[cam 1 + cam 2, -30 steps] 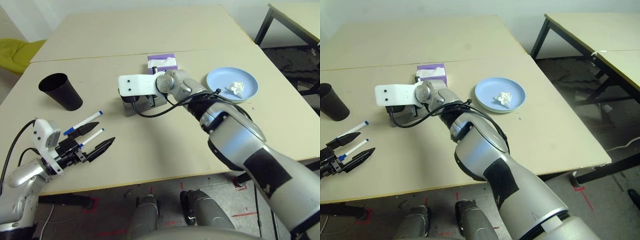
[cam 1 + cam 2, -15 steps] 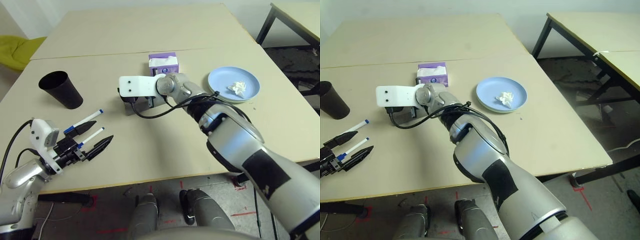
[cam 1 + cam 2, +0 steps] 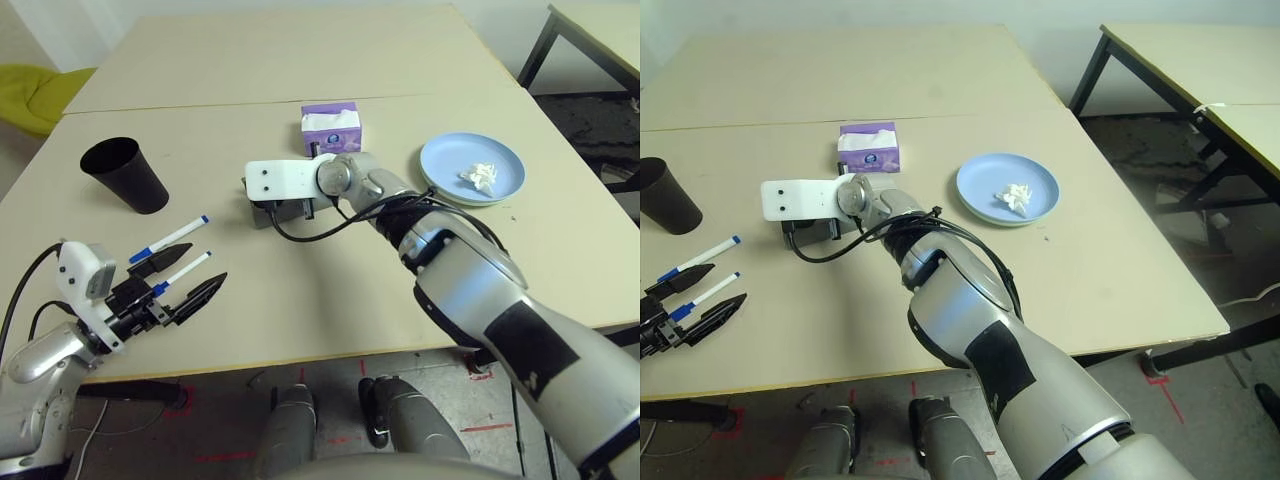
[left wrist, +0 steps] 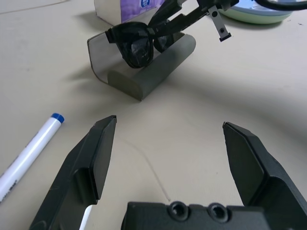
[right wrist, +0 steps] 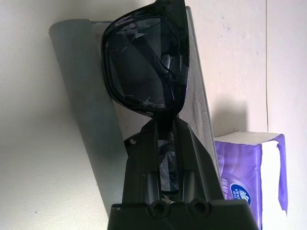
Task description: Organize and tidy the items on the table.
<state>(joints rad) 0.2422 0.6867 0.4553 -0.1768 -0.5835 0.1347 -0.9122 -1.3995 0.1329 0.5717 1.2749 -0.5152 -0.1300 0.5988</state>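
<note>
Since a second ago nothing on the table (image 3: 330, 300) has shifted; the left arm has kept its place, while the right gripper has lowered a little. Nearest, the left gripper (image 3: 185, 280) hovers with its fingers spread wide, the two markers (image 3: 168, 238) lying beside and beneath its left finger. One black cup (image 3: 125, 175) stands farther back on the left. At the middle, the right gripper (image 5: 163, 127) is pinched on one pair of sunglasses (image 4: 139, 40), holding it in the mouth of the open grey case (image 4: 144, 67). Behind sits one purple tissue box (image 3: 331, 126); to the right, stacked plates (image 3: 472, 168) carry one crumpled tissue (image 3: 478, 175)
</note>
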